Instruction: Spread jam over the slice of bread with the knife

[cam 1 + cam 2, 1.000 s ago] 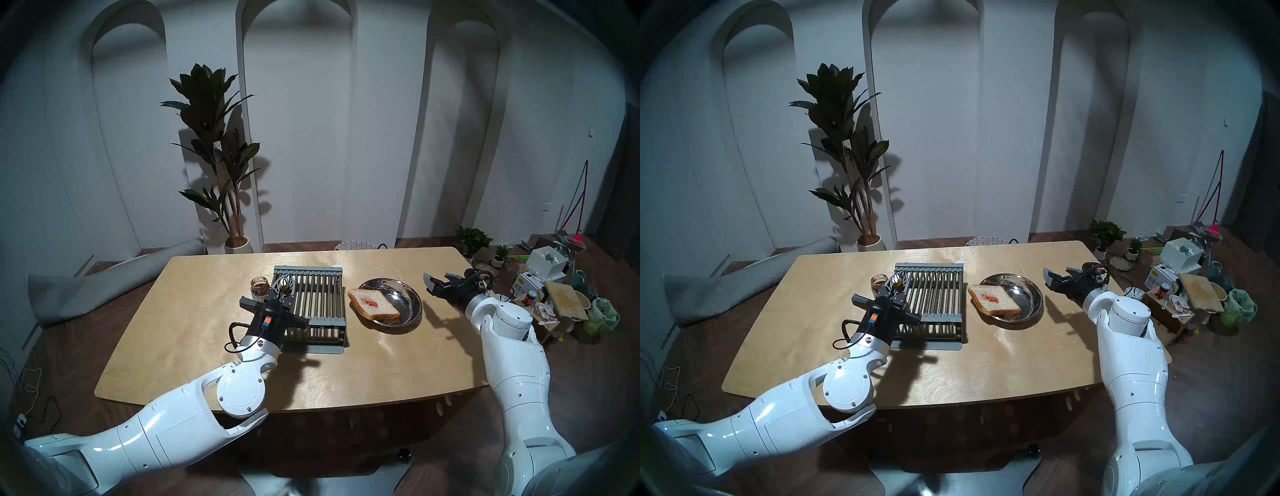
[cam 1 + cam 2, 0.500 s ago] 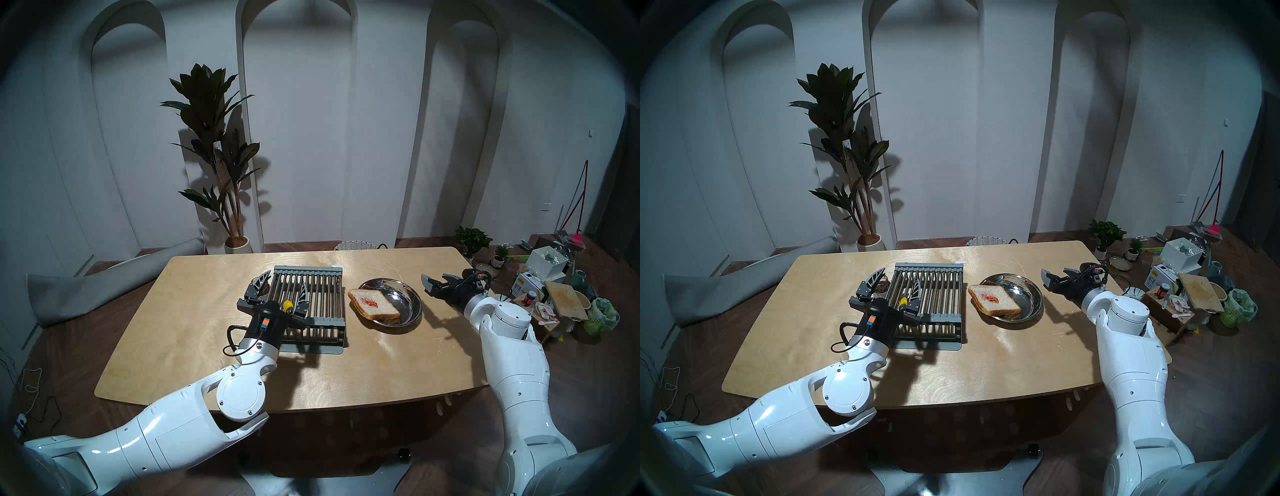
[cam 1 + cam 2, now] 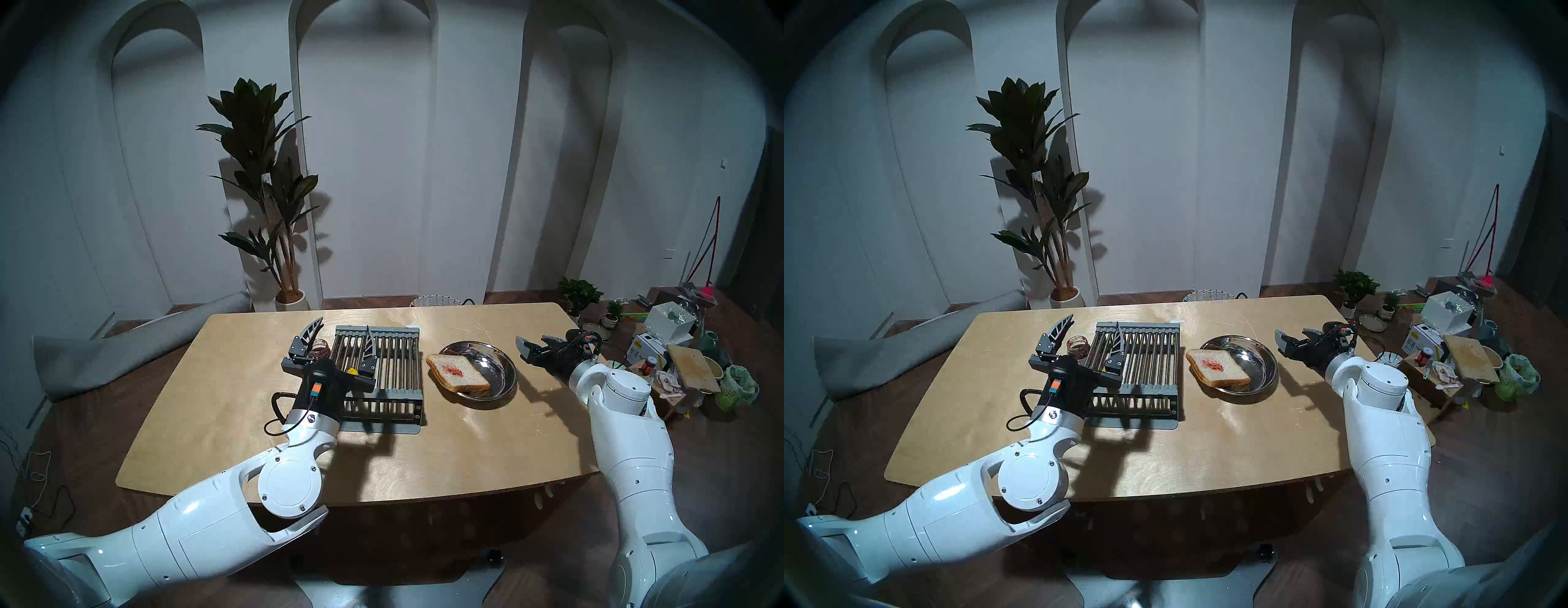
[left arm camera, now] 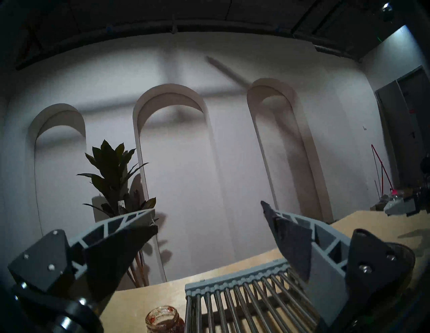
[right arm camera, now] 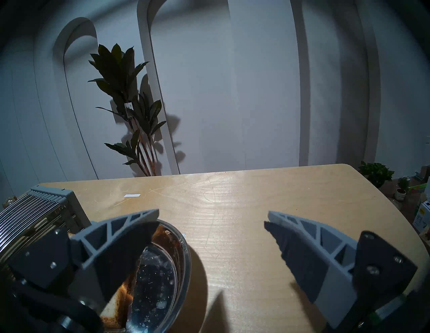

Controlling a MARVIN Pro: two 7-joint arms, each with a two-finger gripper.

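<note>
The slice of bread (image 3: 457, 372) with a red jam smear (image 3: 454, 370) lies on the left of a round metal plate (image 3: 505, 369). The jam jar (image 3: 319, 349) stands open at the rack's far left corner and also shows in the left wrist view (image 4: 164, 322). The knife (image 3: 351, 370) lies on the grey rack (image 3: 390, 365); only its yellow handle end shows. My left gripper (image 3: 341, 335) is wide open and empty, raised over jar and rack. My right gripper (image 3: 538, 341) is open and empty, just right of the plate.
The wooden table (image 3: 424, 450) has bare room in front and at the back right. In the right wrist view the plate (image 5: 172, 255) lies under the left finger (image 5: 130, 234). Boxes, pots and bags (image 3: 679, 356) clutter the floor at the right.
My left gripper, shut on the knife handle a second ago, opened wide, left the knife lying on the rack, and drew up and back. The right arm barely moved.
</note>
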